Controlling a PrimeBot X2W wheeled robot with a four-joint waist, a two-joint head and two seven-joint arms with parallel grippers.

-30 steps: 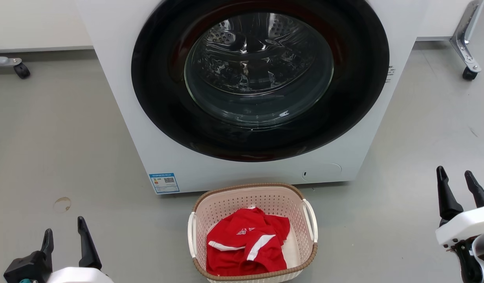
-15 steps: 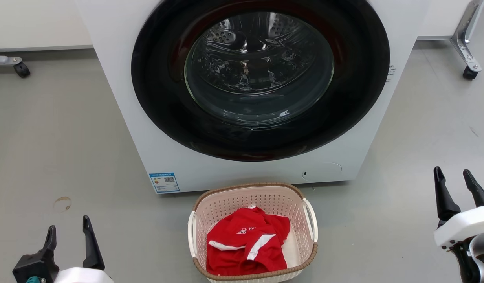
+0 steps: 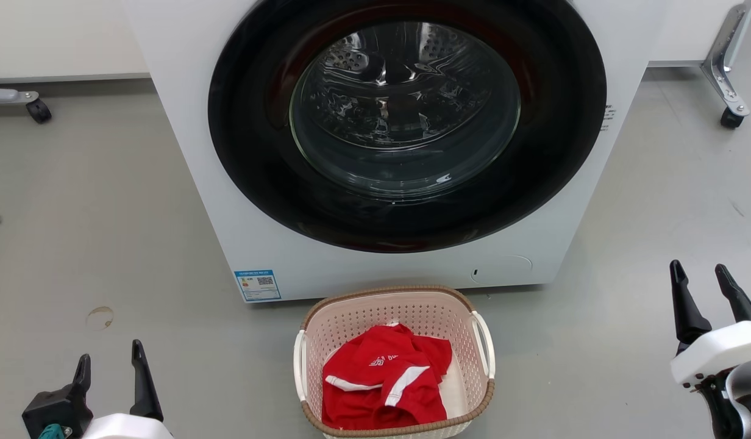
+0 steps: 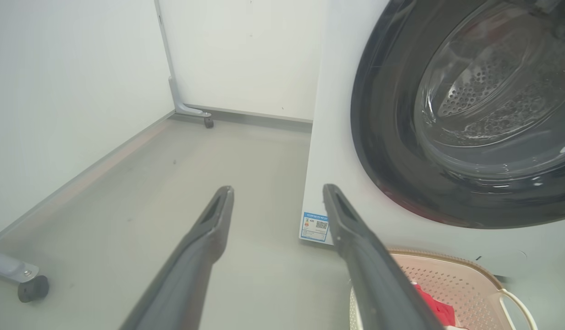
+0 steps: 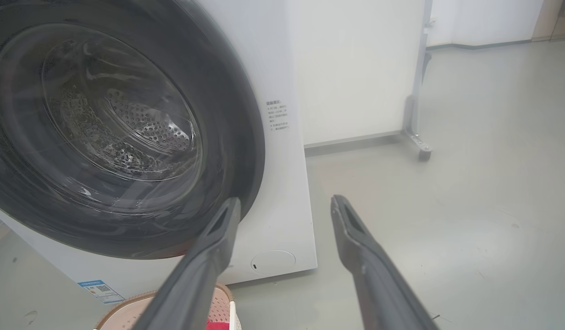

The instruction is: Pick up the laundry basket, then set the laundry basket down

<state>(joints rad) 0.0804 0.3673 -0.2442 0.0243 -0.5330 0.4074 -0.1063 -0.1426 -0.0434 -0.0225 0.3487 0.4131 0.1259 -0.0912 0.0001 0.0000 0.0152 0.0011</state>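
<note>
The laundry basket (image 3: 375, 312), pale pink with a brown woven-look rim and white side handles, stands on the grey floor just in front of the washing machine. A red garment (image 3: 381, 381) lies inside it. My left gripper (image 3: 110, 353) hovers open well to the basket's left, fingers empty. My right gripper (image 3: 697, 268) is open far to its right. In the left wrist view the left gripper (image 4: 278, 189) points at the machine's lower left corner, with the basket (image 4: 452, 277) at the lower right. The right gripper (image 5: 286, 200) spans the machine's right edge in the right wrist view; the basket's rim (image 5: 126, 309) peeks in below.
The white washing machine (image 3: 186, 183) with its dark round door (image 3: 406, 122) stands shut directly behind the basket. Castered frame legs stand at the back left (image 3: 37, 110) and back right (image 3: 730, 116). A round stain (image 3: 99, 317) marks the floor at left.
The head camera has shifted slightly. Both open grippers have stayed almost still. The basket has stayed on the floor.
</note>
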